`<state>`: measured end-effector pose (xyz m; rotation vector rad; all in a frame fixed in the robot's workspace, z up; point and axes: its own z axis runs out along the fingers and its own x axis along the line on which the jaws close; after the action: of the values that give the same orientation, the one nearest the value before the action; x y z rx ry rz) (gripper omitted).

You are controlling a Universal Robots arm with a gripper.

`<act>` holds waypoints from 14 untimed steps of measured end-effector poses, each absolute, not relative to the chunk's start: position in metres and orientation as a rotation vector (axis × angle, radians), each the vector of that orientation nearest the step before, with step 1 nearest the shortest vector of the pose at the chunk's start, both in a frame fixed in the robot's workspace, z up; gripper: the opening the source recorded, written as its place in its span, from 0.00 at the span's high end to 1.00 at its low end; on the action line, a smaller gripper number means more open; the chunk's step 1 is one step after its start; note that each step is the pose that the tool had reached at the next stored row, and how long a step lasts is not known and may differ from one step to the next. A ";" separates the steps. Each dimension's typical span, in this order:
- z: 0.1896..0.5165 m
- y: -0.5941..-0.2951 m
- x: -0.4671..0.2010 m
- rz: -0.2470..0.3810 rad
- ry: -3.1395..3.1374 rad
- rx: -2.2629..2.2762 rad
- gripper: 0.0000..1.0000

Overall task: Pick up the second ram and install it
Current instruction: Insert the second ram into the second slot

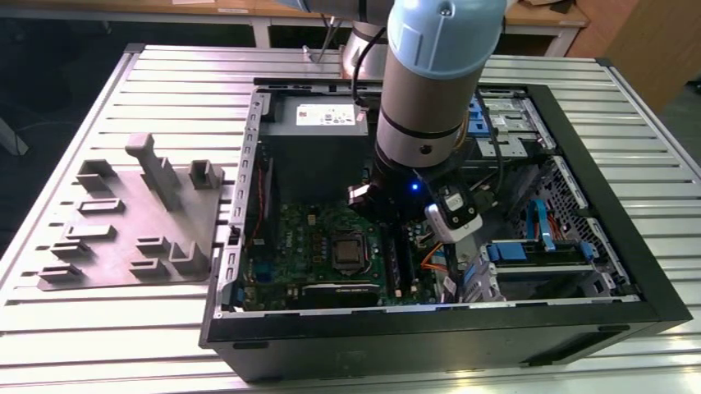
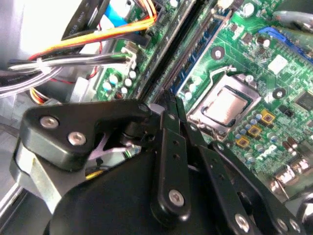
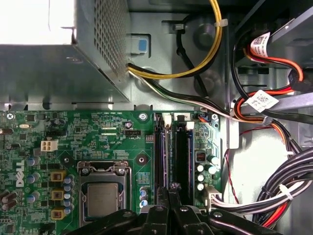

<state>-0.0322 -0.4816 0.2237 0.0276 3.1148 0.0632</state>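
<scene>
Green motherboard [image 1: 295,238], arm deep in the case: you're on the install step, not the pickup. Your gripper [image 3: 171,192] sits right over the memory slots [image 3: 164,147], at three o'clock from the CPU socket [image 1: 350,250] in the exterior view. The fingers look clenched together in both wrist views. I'd say they're pinching the second ram [image 3: 182,159], the dark strip running off the tips along the slot nearer the socket. I can't tell if it's fully seated. Seating, I reckon, calls for a square, even push with the stick lined up in its slot, and mind the cables [image 3: 288,169] close by.
</scene>
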 end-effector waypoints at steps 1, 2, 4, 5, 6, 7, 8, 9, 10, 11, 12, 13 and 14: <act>0.224 -0.482 -0.032 0.063 3.115 0.028 0.89; 0.225 -0.482 -0.032 0.063 3.115 0.028 0.89; 0.225 -0.482 -0.032 0.064 3.115 0.028 0.89; 0.225 -0.482 -0.032 0.064 3.115 0.027 0.89; 0.225 -0.482 -0.032 0.063 3.115 0.028 0.89; 0.224 -0.482 -0.032 0.064 3.115 0.027 0.89; 0.224 -0.482 -0.032 0.063 3.115 0.027 0.89; 0.224 -0.482 -0.032 0.063 3.115 0.027 0.89; 0.223 -0.482 -0.032 0.063 3.115 0.028 0.89; 0.223 -0.482 -0.032 0.063 3.115 0.027 0.89; 0.223 -0.482 -0.032 0.063 3.114 0.027 0.89; 0.222 -0.482 -0.032 0.064 3.114 0.027 0.89; 0.222 -0.482 -0.032 0.065 3.114 0.028 0.89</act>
<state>-0.0322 -0.4816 0.2217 0.0275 3.1143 0.0647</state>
